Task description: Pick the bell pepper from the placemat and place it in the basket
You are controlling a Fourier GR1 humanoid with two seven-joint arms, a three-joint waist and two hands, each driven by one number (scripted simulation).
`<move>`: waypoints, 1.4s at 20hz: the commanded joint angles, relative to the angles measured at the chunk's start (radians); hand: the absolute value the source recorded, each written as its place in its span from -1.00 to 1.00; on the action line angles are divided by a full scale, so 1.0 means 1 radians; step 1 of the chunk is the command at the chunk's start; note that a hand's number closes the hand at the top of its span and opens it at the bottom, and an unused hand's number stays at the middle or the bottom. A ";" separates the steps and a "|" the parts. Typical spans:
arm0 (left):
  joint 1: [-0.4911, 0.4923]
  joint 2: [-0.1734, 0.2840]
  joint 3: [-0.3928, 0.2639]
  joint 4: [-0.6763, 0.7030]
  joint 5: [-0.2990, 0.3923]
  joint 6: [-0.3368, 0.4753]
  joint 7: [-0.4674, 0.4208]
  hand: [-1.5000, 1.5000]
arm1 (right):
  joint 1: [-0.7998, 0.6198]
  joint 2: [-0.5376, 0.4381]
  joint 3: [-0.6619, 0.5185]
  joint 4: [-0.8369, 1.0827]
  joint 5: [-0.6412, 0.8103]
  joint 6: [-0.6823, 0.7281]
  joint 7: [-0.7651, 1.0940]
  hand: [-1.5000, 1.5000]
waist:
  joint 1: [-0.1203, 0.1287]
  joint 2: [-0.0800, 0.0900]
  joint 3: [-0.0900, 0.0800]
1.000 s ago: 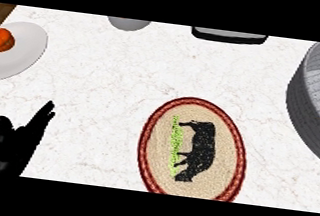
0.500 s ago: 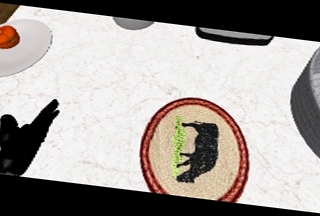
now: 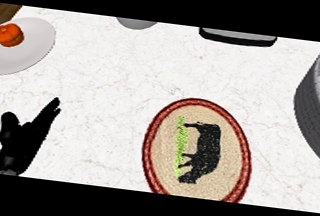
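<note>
No bell pepper lies on the oval placemat (image 3: 162,130), which bears a black bull; a green strip shows along its left. I note the left hand (image 3: 22,136) resting on the tabletop (image 3: 122,75), fingers straight, well apart from the placemat. Grey basket (image 3: 318,112) stands at right.

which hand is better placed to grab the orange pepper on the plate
Left. The left hand, open, shows at the lower left, on the same side as the pepper on the plate. The right hand is out of view.
</note>
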 commanded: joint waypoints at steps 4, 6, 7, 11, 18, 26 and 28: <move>0.012 -0.043 -0.016 0.081 -0.018 0.018 0.044 0.00 | -0.042 0.093 -0.038 0.241 -0.036 -0.045 -0.164 1.00 | -0.001 0.011 -0.012; -0.001 -0.046 -0.024 0.083 -0.016 0.012 0.085 0.00 | -0.038 0.116 -0.055 0.264 -0.052 -0.054 -0.199 1.00 | -0.007 0.010 -0.011; 0.070 -0.054 -0.027 0.102 -0.023 -0.005 -0.014 0.00 | -0.048 0.113 -0.042 0.309 -0.034 -0.053 -0.216 1.00 | 0.004 0.012 -0.012; 0.042 -0.034 -0.005 0.069 -0.014 -0.014 0.043 0.00 | -0.017 0.087 -0.096 0.422 -0.059 -0.004 -0.367 1.00 | -0.005 0.009 -0.011; -0.021 -0.033 0.017 0.101 -0.012 -0.026 0.059 0.00 | 0.012 0.021 -0.005 0.545 0.155 -0.095 -0.416 1.00 | -0.002 0.017 -0.012; 0.062 -0.073 0.002 0.091 -0.037 -0.016 0.010 0.00 | 0.014 -0.026 -0.039 0.667 0.149 -0.058 -0.612 -1.00 | -0.004 0.009 -0.012; 0.034 -0.056 0.017 0.120 -0.044 -0.024 0.018 0.00 | -0.006 -0.062 -0.056 0.678 0.135 -0.030 -0.601 -1.00 | -0.010 0.009 -0.012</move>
